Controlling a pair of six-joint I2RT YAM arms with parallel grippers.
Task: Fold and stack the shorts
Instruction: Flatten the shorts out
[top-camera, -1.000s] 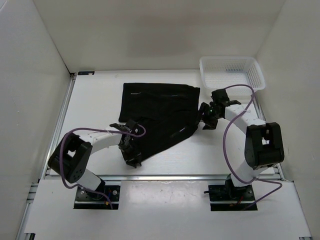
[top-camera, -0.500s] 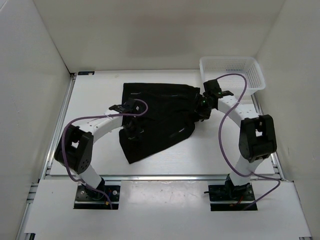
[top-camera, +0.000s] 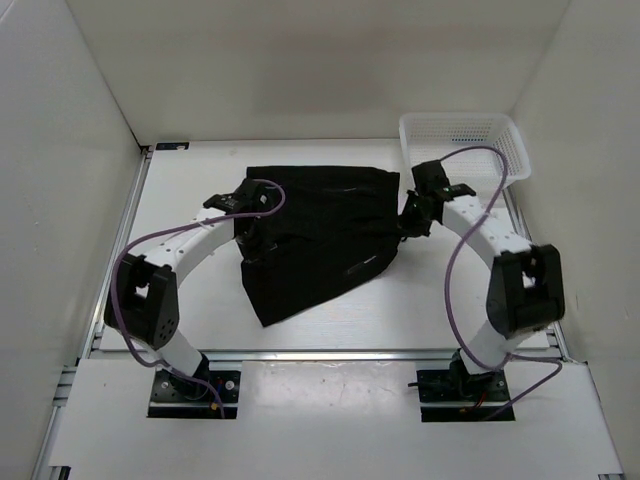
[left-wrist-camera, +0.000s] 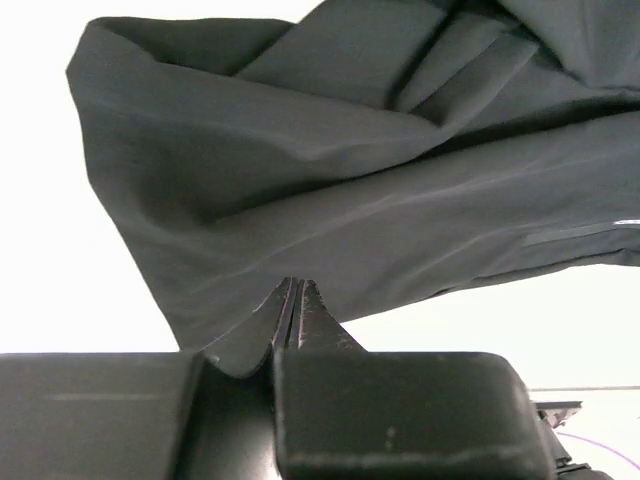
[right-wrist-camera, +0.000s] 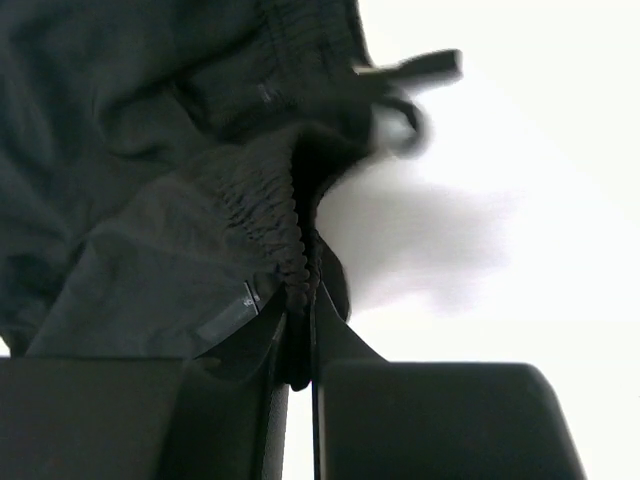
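The black shorts (top-camera: 320, 225) lie spread and partly folded over the middle of the white table. My left gripper (top-camera: 250, 238) hovers over their left part, shut and empty, as the left wrist view shows. At the right edge, my right gripper (top-camera: 408, 222) is shut on the gathered elastic waistband (right-wrist-camera: 290, 230), with the hem pressed between its jaws (right-wrist-camera: 298, 300). A drawstring end (right-wrist-camera: 410, 68) hangs past the waistband.
A white mesh basket (top-camera: 462, 146) stands at the back right corner, just behind the right arm. White walls enclose the table on three sides. A metal rail (top-camera: 320, 353) runs along the near edge.
The left gripper has moved from the near left corner up toward the back. The right gripper has moved onto the waistband and closed on it.
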